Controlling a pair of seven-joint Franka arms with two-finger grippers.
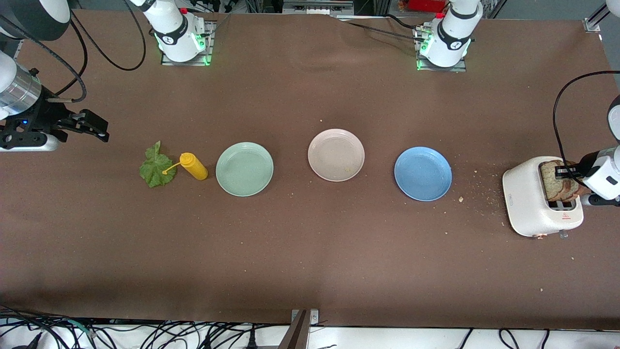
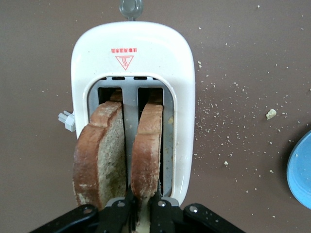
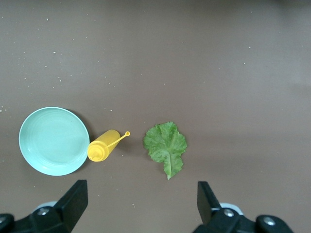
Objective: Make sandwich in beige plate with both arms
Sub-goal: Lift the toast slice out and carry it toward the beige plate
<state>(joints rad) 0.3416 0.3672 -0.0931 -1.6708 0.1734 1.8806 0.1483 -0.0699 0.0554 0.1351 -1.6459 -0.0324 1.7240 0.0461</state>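
I log, nearest first: white toaster [image 1: 533, 203] at the left arm's end, left gripper [image 2: 141, 213] jaws pinched on one bread slice [image 2: 146, 150] for lifting out. Lettuce leaf [image 1: 156, 167] lies on the counter. Beige plate [image 1: 336, 155] is bare. Right gripper [image 3: 141, 204] waits, jaws wide, empty.

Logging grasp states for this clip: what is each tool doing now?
Left tool: shut on a bread slice in the toaster.
Right tool: open, empty, above the lettuce leaf.
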